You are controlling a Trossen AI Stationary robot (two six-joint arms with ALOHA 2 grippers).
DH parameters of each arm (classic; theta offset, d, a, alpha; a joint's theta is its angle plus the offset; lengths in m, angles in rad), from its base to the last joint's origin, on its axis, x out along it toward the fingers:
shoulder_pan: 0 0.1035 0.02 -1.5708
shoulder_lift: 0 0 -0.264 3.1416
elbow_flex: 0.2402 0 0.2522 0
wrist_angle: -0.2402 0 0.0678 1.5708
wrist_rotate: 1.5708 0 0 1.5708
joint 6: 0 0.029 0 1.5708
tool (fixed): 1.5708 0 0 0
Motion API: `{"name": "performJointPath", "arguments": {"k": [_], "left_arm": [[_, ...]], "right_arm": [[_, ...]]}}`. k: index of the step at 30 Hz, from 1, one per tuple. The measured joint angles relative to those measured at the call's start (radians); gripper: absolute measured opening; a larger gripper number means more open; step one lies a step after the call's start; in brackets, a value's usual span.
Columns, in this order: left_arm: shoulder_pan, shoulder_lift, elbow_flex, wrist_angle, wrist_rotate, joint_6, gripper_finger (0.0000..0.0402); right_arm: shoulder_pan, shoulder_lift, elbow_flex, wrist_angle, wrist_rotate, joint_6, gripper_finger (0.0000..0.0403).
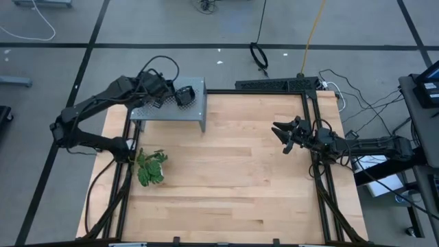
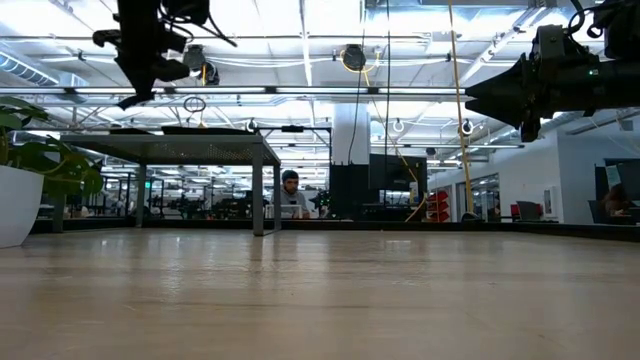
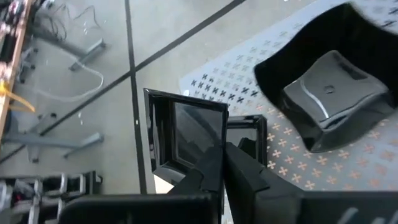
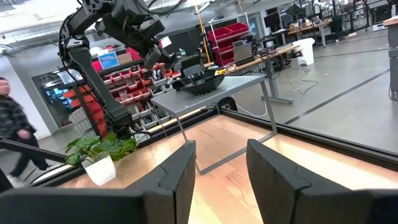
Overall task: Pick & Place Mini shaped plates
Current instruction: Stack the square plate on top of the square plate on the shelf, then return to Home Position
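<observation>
Several glossy black mini shaped plates lie piled (image 1: 184, 96) on the grey perforated shelf (image 1: 195, 113) at the table's far left; the left wrist view shows the pile (image 3: 329, 93) on the shelf's sheet. My left gripper (image 1: 161, 98) (image 3: 222, 152) hovers over the shelf's left part, shut on one square plate (image 3: 186, 130). My right gripper (image 1: 283, 134) (image 4: 221, 165) waits open above the table's right side, touching nothing, and looks across at the shelf and pile (image 4: 199, 81). My left gripper pinches the square plate by its rim (image 3: 214, 142), at the side nearest the fingers. The fingers (image 3: 205, 171) come from above, slanting down. The plate is lifted clear and tilted, with the floor and the shelf's edge showing behind it.
A green leafy plant in a white pot (image 1: 151, 168) (image 2: 20, 205) stands near the table's left edge. The shelf stands on thin legs (image 2: 258, 190). Bare wood (image 1: 233, 178) fills the table's middle and near part. People show in the room beyond (image 4: 12, 124).
</observation>
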Motion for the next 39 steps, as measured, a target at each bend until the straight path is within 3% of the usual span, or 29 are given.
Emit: {"name": "performJointPath", "arguments": {"k": [23, 39], "left_arm": [[0.019, 0.0, -0.198, 0.14, 0.004, -0.195, 0.0009], [0.01, -0.05, -0.198, 0.256, 0.002, -0.094, 0.0148]], "right_arm": [[0.0, 0.0, 0.0, 0.0, 0.0, 0.0, 0.013], [0.0, 0.0, 0.0, 0.0, 0.0, 0.0, 0.013]]}}
